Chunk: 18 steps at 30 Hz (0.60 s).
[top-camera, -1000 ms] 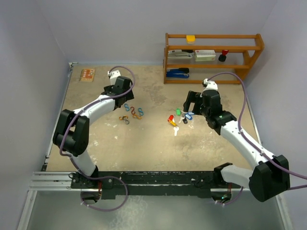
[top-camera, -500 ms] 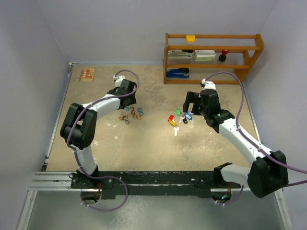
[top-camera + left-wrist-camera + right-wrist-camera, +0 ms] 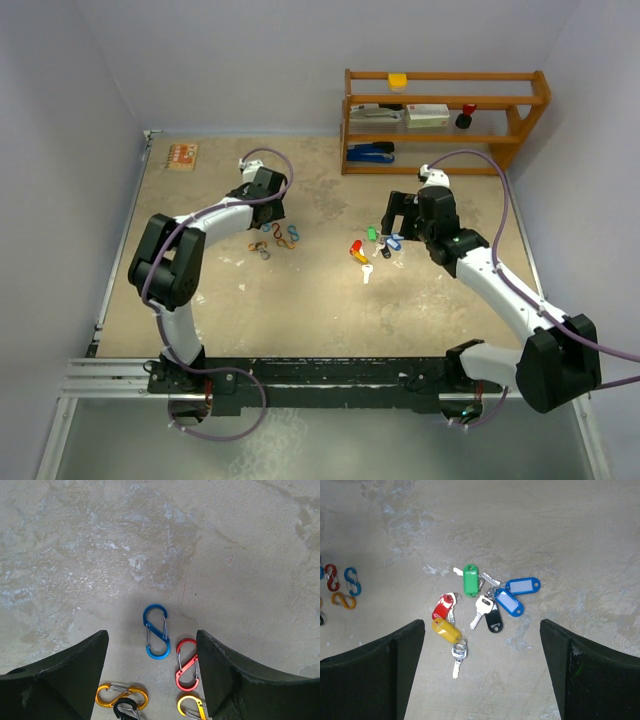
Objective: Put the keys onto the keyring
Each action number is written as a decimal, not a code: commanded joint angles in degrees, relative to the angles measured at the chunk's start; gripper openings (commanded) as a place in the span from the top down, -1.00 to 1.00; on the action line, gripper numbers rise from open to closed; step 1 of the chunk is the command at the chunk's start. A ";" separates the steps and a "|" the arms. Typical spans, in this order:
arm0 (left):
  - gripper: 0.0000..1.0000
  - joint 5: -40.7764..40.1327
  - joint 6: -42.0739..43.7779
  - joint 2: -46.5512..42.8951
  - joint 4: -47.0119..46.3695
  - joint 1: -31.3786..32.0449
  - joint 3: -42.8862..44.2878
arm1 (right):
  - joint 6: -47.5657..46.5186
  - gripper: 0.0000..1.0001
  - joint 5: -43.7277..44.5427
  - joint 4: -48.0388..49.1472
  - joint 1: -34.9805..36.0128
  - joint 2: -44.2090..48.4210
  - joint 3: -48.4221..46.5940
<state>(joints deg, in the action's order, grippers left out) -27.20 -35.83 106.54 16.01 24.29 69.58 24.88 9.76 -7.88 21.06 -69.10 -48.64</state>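
Pale walls enclose a scuffed tan bench (image 3: pixel 320 310) with a wooden shelf (image 3: pixel 445 105) at its far right. Right of centre lie the keys (image 3: pixel 480 602), a loose cluster with green, blue, black, red and yellow tags, flat on the bench. The right hand (image 3: pixel 482 625) hovers above them, its fingers spread wide. Left of centre lies a group of small clips (image 3: pixel 278 238), well apart from the keys. The left hand (image 3: pixel 151 635) hangs over these, fingers wide apart. A blue clip (image 3: pixel 156 638) lies between the fingertips, with a red clip (image 3: pixel 187 664) just beside it.
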 commanded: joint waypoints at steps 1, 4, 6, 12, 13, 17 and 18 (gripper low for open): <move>-0.36 0.54 -1.31 0.72 -1.17 0.18 0.21 | -0.63 -1.00 1.09 -0.60 0.03 0.61 -2.70; -0.36 0.63 -1.61 0.54 -1.38 0.15 -0.25 | -1.01 -0.99 0.92 -0.65 0.03 -0.18 -2.74; -0.36 0.04 -1.58 0.15 -1.41 0.19 -0.27 | -1.39 -0.97 0.25 -0.96 0.03 -1.52 -2.75; -0.40 -1.57 -2.28 -2.63 -1.63 0.21 -0.39 | -3.38 -0.65 -7.29 -3.42 1.10 -10.46 -7.29; -0.40 -1.61 -2.41 -3.22 -1.75 0.23 -0.49 | -4.15 -0.61 -8.10 -3.73 1.93 -11.98 -8.14; -0.41 -2.20 -2.57 -6.07 -2.07 0.16 -1.23 | -7.93 -0.56 -7.54 -5.55 6.71 -16.64 -11.05; -0.41 -2.46 -2.55 -6.64 -2.00 0.15 -1.39 | -8.75 -0.55 -6.91 -5.91 7.92 -17.47 -11.56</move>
<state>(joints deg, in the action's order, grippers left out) -27.53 -37.41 105.25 15.92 24.32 68.53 20.84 4.29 -11.51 24.64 -84.95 -56.25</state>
